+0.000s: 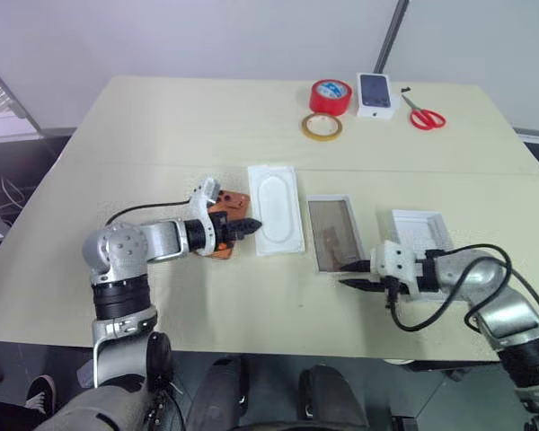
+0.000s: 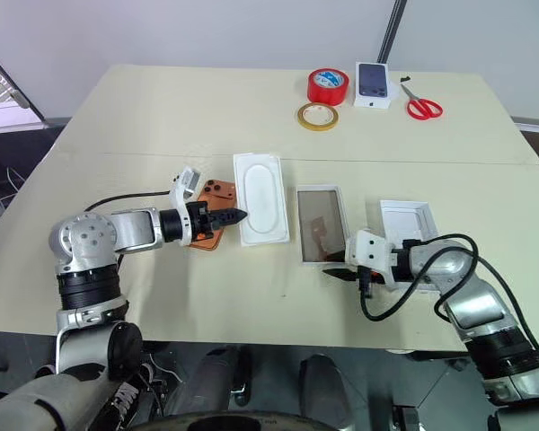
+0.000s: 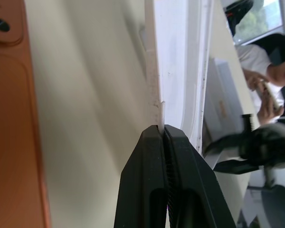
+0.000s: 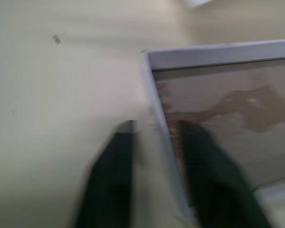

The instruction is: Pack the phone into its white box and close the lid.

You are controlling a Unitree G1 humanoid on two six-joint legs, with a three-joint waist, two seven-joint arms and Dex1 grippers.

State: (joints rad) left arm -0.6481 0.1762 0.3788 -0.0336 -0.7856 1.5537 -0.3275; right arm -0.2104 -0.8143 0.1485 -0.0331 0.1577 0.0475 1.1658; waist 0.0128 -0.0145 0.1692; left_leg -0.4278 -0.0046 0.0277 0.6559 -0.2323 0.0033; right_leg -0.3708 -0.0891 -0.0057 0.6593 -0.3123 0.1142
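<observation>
The orange phone (image 1: 236, 199) lies back up on the table, partly under my left gripper (image 1: 254, 224). That gripper is shut, pinching a thin white sliver at the edge of the flat white insert (image 1: 277, 208), as the left wrist view shows (image 3: 162, 130). The white box (image 1: 331, 224), a shallow tray with a brownish floor, sits right of the insert. My right gripper (image 1: 350, 276) is at the box's near corner. Its blurred fingers (image 4: 118, 156) stand apart, one on each side of the box's wall. The lid (image 1: 420, 229) lies open side up behind the right wrist.
At the table's far side are a red tape roll (image 1: 331, 96), a yellow tape ring (image 1: 322, 127), a small carton with a phone picture (image 1: 375, 94) and red scissors (image 1: 424, 115). A person (image 3: 270, 80) sits beside the table.
</observation>
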